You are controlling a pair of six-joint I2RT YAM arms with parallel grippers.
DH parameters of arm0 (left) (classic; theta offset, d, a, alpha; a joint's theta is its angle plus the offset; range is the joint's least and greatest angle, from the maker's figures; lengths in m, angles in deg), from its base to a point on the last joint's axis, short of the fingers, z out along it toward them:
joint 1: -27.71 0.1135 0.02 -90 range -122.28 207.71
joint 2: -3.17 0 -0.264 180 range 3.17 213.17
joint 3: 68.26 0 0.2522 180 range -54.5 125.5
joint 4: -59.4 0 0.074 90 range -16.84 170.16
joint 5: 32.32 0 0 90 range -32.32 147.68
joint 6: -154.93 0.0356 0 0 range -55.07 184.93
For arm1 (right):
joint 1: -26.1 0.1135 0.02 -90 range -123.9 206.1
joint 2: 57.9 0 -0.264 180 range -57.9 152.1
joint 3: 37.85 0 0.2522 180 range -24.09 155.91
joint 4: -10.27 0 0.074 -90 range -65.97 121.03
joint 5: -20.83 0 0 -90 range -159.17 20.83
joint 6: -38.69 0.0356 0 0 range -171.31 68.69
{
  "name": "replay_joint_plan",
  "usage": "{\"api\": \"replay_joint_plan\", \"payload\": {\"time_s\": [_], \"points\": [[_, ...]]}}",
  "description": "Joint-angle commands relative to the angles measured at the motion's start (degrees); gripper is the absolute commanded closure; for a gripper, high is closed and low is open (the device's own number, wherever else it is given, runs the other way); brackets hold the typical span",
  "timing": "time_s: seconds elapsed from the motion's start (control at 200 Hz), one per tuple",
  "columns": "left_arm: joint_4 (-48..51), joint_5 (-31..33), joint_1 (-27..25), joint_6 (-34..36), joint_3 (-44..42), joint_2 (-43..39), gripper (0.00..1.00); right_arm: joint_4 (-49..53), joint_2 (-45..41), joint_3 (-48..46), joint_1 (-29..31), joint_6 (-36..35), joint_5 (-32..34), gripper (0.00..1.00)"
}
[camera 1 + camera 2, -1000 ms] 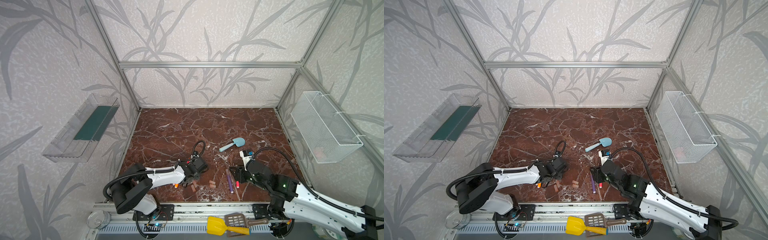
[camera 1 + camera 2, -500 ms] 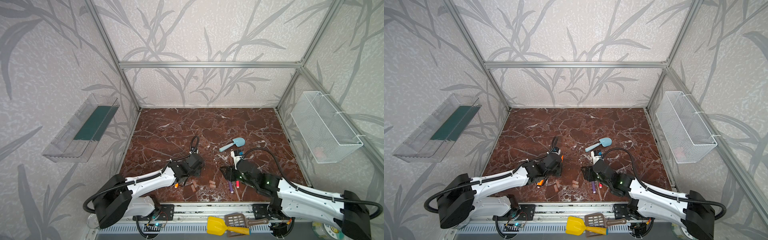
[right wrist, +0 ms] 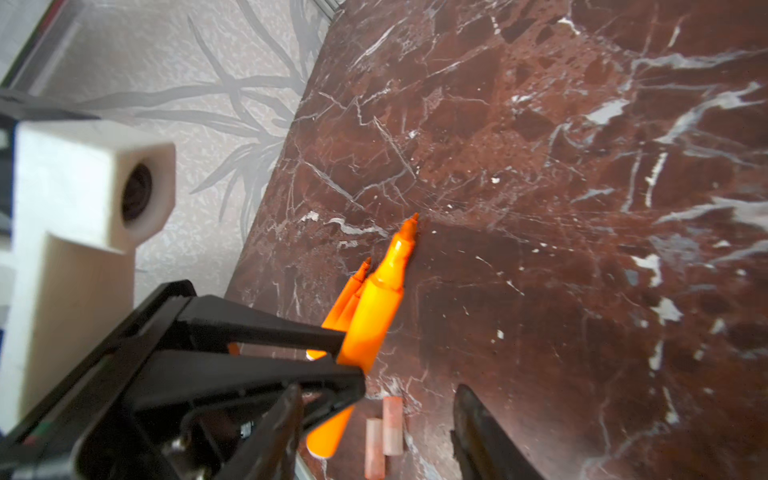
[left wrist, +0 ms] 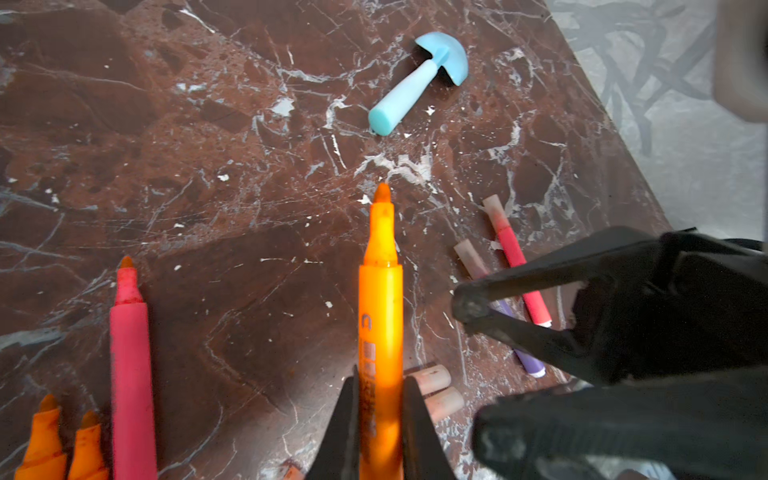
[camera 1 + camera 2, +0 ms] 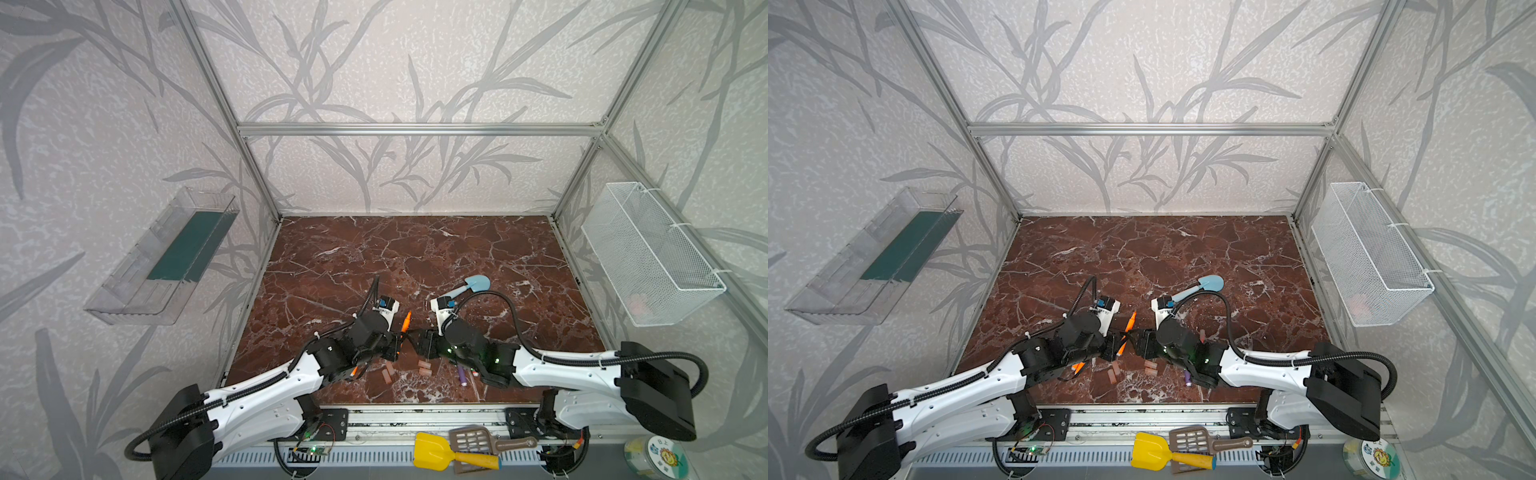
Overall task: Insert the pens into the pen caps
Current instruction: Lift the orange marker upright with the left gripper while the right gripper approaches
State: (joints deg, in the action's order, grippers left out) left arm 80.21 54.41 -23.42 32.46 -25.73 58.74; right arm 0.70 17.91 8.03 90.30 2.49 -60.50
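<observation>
The left claw (image 4: 380, 388) is clenched on an orange pen (image 4: 380, 311), one finger on each side of the barrel toward its rear end. Most of the pen sticks straight out ahead of the claw, bare felt tip leading. The tip is held up in the air, clear of the bench (image 3: 582, 208).

The right claw (image 3: 376, 390) faces the left claw nose to nose, just beside it. Its fingers are spread apart with nothing between them. Down between the two claws, two loose pen caps (image 3: 392, 419) lie side by side on the bench, touching each other.

Beneath the right claw, a purple pen (image 4: 525, 357) and a capped red-pink pen (image 4: 517, 266) lie close together and nearly parallel. Each wears a pale cap on the end that points ahead.

On the left claw's outer side, away from the right claw, a bare red-pink pen (image 4: 129, 353) and two spare orange pens (image 4: 43, 440) lie on the bench. Their uncapped tips point the same way as the held pen. Well ahead of both claws rests a light-blue toy shovel (image 4: 415, 83), apart from all the pens.
</observation>
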Motion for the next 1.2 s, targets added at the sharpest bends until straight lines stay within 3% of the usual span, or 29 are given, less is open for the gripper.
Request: {"api": "replay_joint_plan", "payload": {"time_s": [0.0,0.44,0.655,0.75,0.915,1.065,1.195], "points": [[-1.9,-3.0,0.1,1.5,-1.0,-1.8,0.93,-4.4,2.6,2.4,0.4,1.5,1.4,0.43],[-1.8,-4.4,0.1,2.3,-1.0,-4.2,0.95,-2.9,7.6,7.2,0.4,3.1,3.1,0.53],[-1.7,-4.1,0.1,2.6,-0.7,-4.4,0.94,-2.9,9.0,8.2,0.4,4.0,2.4,0.76],[-1.6,-3.8,0.1,2.9,-0.6,-4.3,0.9,-3.1,8.8,8.2,0.4,4.3,2.6,0.86],[-3.0,-4.0,0.1,3.3,-1.2,-4.5,0.72,-4.3,8.1,8.1,0.4,4.8,1.3,0.98],[-4.5,-4.4,0.1,3.7,-1.9,-5.1,0.63,-6.4,6.9,7.1,0.4,5.5,0.8,1.0],[-5.3,-4.2,0.1,3.8,-2.5,-5.6,0.62,-8.1,5.7,6.2,0.7,5.9,0.8,1.0]]}}
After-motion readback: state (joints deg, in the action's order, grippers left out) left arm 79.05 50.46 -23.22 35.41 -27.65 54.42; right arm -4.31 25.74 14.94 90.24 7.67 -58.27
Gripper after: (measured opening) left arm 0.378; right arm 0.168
